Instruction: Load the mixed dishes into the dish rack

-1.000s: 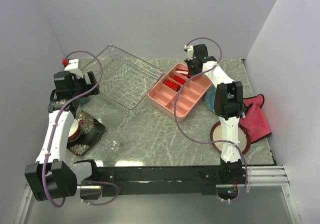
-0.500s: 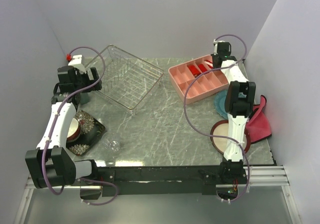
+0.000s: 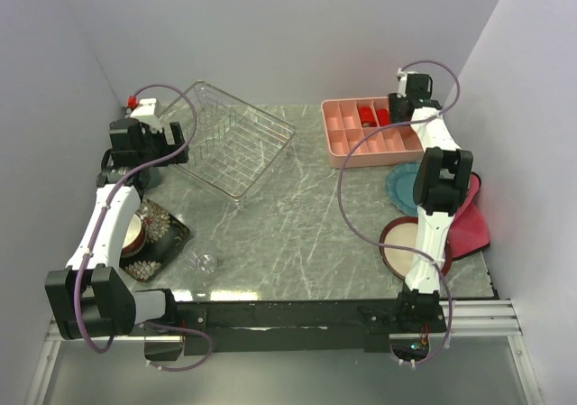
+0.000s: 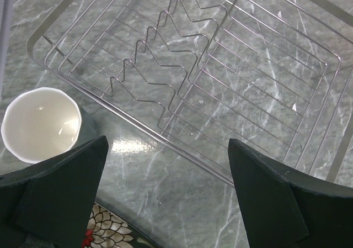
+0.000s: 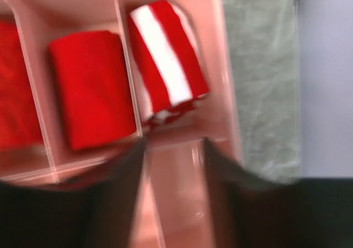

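The wire dish rack (image 3: 227, 149) stands empty at the back left, and it fills the left wrist view (image 4: 220, 66). My left gripper (image 3: 150, 140) hovers open above the rack's near-left edge (image 4: 166, 148), holding nothing. A grey-blue mug (image 4: 39, 124) stands upright just outside that edge. The black floral square plate (image 3: 162, 232) lies at the near left with a small patterned bowl (image 3: 133, 234) on it. A clear glass (image 3: 206, 262) stands beside them. On the right lie a teal plate (image 3: 399, 188) and a red-rimmed plate (image 3: 397, 250). My right gripper (image 3: 407, 109) sits at the pink tray's far right corner, jaws parted (image 5: 174, 146).
The pink compartment tray (image 3: 374, 134) lies at the back right with red blocks (image 5: 91, 88) in it, one striped white (image 5: 165, 60). A pink-red cloth (image 3: 464, 223) lies by the right wall. Walls close in on the left, back and right.
My right gripper dragged the pink tray from the middle to the back right, turning it, and its jaws have now parted. The left gripper shifted slightly back and right, staying open.
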